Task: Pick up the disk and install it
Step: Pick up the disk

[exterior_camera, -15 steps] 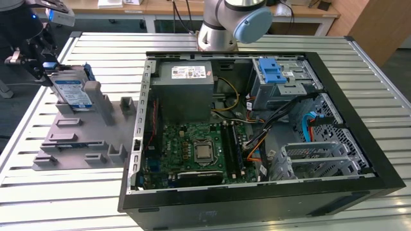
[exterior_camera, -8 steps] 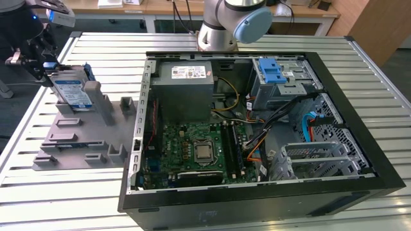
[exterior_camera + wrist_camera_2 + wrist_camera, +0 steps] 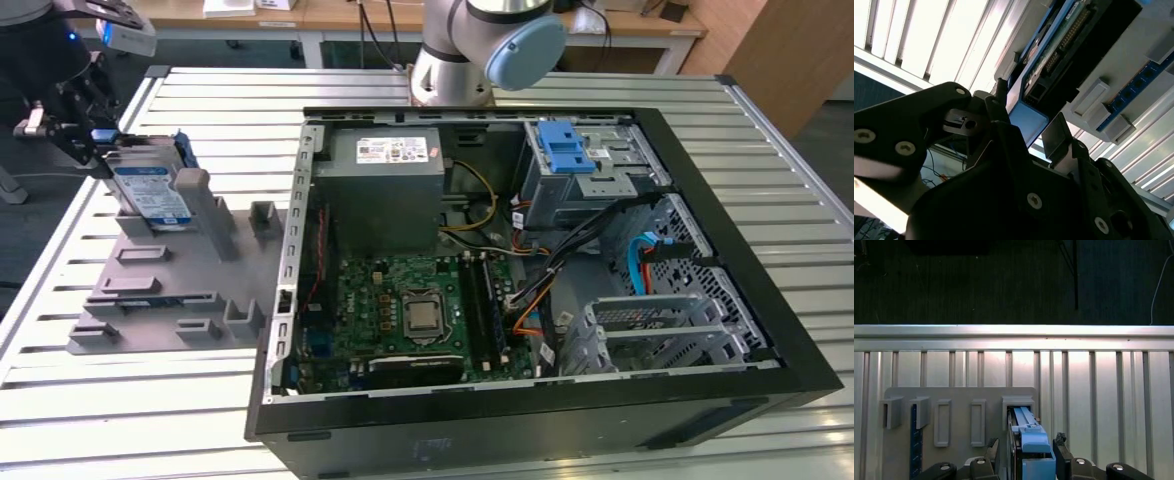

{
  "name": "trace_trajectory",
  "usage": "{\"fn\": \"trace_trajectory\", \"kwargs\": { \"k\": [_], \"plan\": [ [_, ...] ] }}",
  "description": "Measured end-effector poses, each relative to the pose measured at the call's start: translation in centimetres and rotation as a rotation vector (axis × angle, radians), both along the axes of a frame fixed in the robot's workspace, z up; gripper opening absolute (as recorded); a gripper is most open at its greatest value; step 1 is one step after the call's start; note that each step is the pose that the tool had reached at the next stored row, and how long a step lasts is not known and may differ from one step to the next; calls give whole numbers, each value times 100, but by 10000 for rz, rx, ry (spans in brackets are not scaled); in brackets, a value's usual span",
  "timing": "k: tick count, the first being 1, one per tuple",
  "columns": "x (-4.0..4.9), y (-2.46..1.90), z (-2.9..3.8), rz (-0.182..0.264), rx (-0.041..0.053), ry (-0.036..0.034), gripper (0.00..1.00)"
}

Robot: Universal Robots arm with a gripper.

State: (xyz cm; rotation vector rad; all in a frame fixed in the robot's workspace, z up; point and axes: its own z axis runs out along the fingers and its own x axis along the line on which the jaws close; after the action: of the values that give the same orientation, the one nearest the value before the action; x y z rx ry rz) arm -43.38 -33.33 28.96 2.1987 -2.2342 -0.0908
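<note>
At the exterior view's left, the disk (image 3: 144,190) stands on edge in a grey rack (image 3: 160,290) on the slatted surface (image 3: 120,400), beside the open computer case (image 3: 534,425). The end effector (image 3: 1030,454) sits astride its upper end; the disk is not yet clamped. The disk is silver metal with a blue-and-white label and blue side rails. It looks stiff, fairly heavy, smooth-faced and shock-sensitive, so the narrow railed edges seem the safest hold.

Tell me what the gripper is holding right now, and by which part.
Nothing yet; the fingers are still closing around the disk's upper, blue-railed edge; its lower end sits in the grey holder.
</note>
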Motion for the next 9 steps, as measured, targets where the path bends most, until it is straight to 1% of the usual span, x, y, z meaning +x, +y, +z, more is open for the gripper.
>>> {"fn": "trace_trajectory", "kwargs": {
  "k": [4,9],
  "plan": [
    [0,11,0,0,0,0,54],
    [0,14,0,0,0,0,54]
  ]
}}
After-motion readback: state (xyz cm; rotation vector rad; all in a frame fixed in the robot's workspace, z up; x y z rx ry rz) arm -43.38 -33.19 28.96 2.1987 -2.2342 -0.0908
